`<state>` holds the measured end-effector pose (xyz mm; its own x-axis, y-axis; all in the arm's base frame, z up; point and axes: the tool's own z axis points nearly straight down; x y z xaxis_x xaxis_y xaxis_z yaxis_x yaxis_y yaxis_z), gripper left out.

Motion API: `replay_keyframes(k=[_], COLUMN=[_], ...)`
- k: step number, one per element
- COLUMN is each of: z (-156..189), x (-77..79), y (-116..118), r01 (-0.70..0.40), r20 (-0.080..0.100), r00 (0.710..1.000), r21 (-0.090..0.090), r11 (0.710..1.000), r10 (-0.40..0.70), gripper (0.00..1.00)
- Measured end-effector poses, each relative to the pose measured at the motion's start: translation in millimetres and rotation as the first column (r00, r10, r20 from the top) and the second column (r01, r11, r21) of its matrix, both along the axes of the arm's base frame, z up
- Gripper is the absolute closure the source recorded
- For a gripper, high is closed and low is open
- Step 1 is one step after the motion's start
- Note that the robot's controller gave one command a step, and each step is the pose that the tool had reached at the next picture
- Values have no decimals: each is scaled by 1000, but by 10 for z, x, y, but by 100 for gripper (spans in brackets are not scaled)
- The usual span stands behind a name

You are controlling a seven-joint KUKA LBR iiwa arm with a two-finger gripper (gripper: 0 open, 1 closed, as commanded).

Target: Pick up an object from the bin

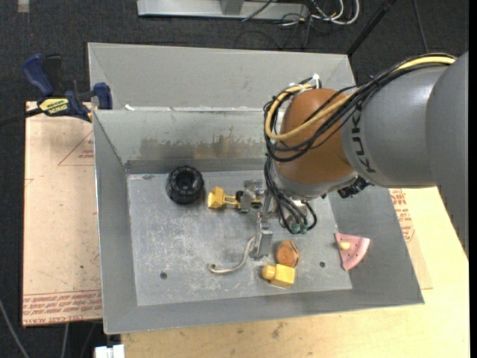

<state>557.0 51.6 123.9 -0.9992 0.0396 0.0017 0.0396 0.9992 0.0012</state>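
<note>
Several loose parts are lying round the jaws, which are hanging low at the upper end of a grey curved metal hook (237, 263). I can't tell their opening or whether they're holding anything. An orange-brown lump (287, 253) and a yellow block (279, 275) are sitting just beside them. I'm reading this as the approach step, and the next move is calling for a clean close on the hook alone.

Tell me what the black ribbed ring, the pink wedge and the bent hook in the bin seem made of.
The black ribbed ring is likely rubber or plastic: matt, with no glints. The pink wedge is probably plastic or foam: dull, even colour. The bent hook looks like metal: thin, grey and faintly shiny.
</note>
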Motion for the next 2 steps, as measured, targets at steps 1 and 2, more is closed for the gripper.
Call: replay_keyframes(k=[1,2], z=[-179,-504], x=[113,193], y=[-94,-103], r01=[-1,-8], r20=[2,4], r00=[1000,1000], r21=[0,0], r11=[1000,1000], r10=[1,8], gripper=[0,0])
